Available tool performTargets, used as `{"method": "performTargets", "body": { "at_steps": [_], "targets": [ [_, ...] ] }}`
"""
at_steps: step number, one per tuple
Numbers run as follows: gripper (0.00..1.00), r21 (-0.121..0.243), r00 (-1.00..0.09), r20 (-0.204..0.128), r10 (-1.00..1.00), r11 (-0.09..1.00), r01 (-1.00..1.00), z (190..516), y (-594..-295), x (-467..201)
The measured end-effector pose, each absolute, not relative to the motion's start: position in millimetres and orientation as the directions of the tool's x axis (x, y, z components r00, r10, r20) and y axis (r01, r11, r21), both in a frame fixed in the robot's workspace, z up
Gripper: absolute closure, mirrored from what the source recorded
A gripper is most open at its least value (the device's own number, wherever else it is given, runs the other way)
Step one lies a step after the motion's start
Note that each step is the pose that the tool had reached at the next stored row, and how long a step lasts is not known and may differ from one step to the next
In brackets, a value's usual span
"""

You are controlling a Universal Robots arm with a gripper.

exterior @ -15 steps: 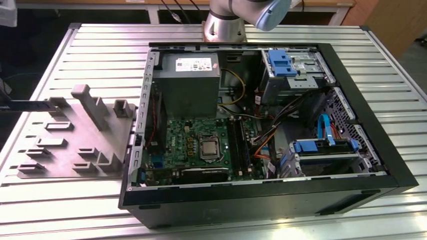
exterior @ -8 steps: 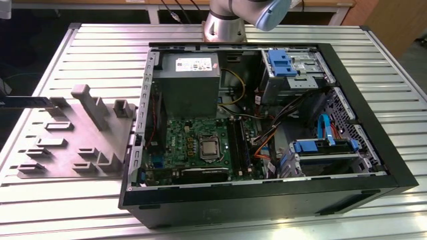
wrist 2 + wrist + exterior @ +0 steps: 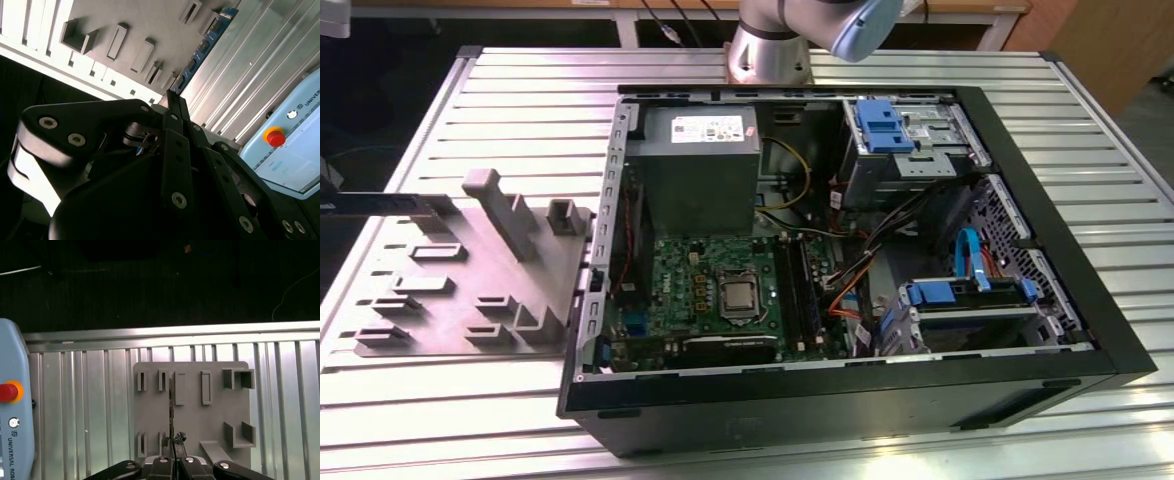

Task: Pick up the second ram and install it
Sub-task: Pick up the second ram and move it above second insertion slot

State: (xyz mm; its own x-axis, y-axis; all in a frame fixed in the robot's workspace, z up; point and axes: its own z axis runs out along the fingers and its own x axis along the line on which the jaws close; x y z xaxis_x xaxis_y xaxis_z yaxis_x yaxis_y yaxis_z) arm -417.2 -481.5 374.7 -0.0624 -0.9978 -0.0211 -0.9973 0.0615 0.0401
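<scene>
A ribbed silver metal table (image 3: 480,90) carries a large black computer case (image 3: 854,385) lying open on its side. Inside it, a grey box-shaped power supply (image 3: 700,170) sits above a green motherboard (image 3: 687,275). The silver-grey robot arm (image 3: 767,50) rises from its base at the table's far edge, behind the case, and leaves the exterior view at the top. Toward the exterior view's left, just beside the case, lies a flat grey fixture plate (image 3: 454,300) with raised slots and pockets. In the first wrist view the camera looks straight down onto this plate (image 3: 200,425), so the wrist points down at it. A pale blue teach pendant (image 3: 12,440) rests on the table near the plate, with a round red stop button (image 3: 6,391) on it. The black gripper (image 3: 172,98) has its fingers pressed together on one end of the second ram (image 3: 205,47), a long thin blue-black memory stick. The stick reaches away from the fingertips, over the plate. In the exterior view it lies level at the plate's far left end (image 3: 380,205). Whether it touches the plate I cannot tell.
</scene>
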Motion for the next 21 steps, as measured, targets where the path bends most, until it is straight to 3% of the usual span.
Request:
{"method": "performTargets", "body": {
  "at_steps": [21],
  "targets": [
    [0.89,0.042,-0.062,-0.021,-0.998,0.062,-0.997,384,-481,-381]
  ]
}}
